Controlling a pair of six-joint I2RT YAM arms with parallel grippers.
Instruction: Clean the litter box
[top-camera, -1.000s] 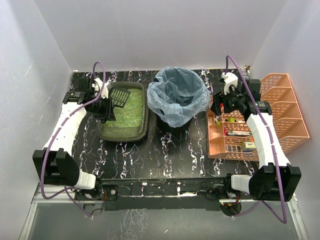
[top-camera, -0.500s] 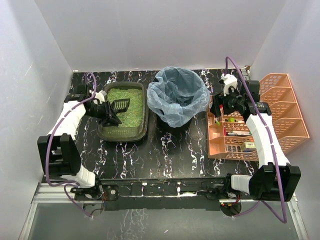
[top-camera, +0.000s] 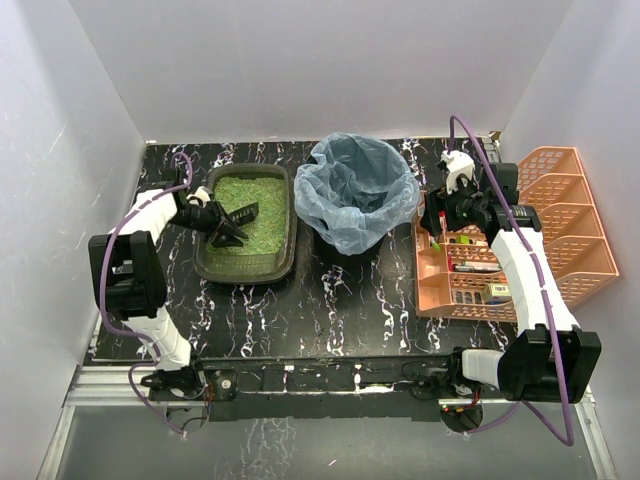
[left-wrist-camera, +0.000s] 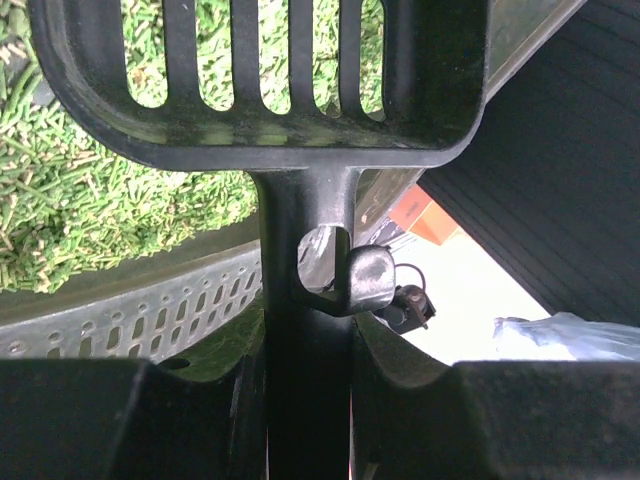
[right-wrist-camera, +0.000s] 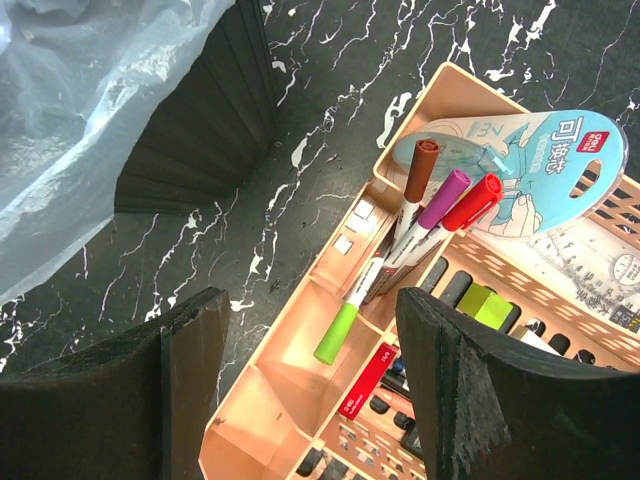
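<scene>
One box (top-camera: 245, 268) of green litter (top-camera: 262, 195); left gripper (left-wrist-camera: 305, 400) clamped on one scoop (left-wrist-camera: 300, 145); right gripper (right-wrist-camera: 315, 310) wide over one organiser (right-wrist-camera: 270, 400) of markers (right-wrist-camera: 430, 215).

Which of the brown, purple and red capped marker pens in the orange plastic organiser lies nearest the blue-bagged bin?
The brown-capped marker pen; the purple-capped one and the red-capped one lie beyond it.

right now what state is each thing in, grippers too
dark olive-green plastic litter box: holds green granular litter
black slatted plastic scoop: gripped, head over the litter
left gripper: shut on the scoop's handle
round bin lined with translucent blue bag: upright, open-topped
orange plastic slatted organiser: compartments hold pens
right gripper: open, empty, above the organiser
</scene>
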